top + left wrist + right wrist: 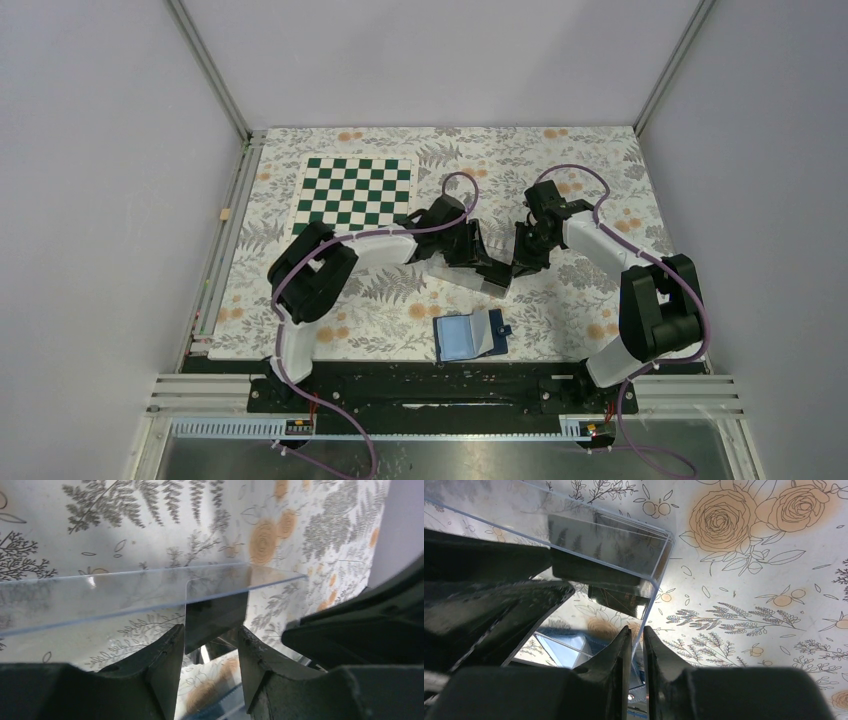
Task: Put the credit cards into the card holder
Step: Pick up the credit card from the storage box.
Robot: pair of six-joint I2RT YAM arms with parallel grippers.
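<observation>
Showing no legible text, label, brand, number or sign in any of the three views.

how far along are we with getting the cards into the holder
Done: the card holder lies open near the front edge, with no card visibly in it. In hand: the right end effector pinches the wall of the clear tray, while the left end effector is closing on a dark card standing inside it. Left: lifting that card out, sliding it into a pocket, then any other cards in the tray.
</observation>
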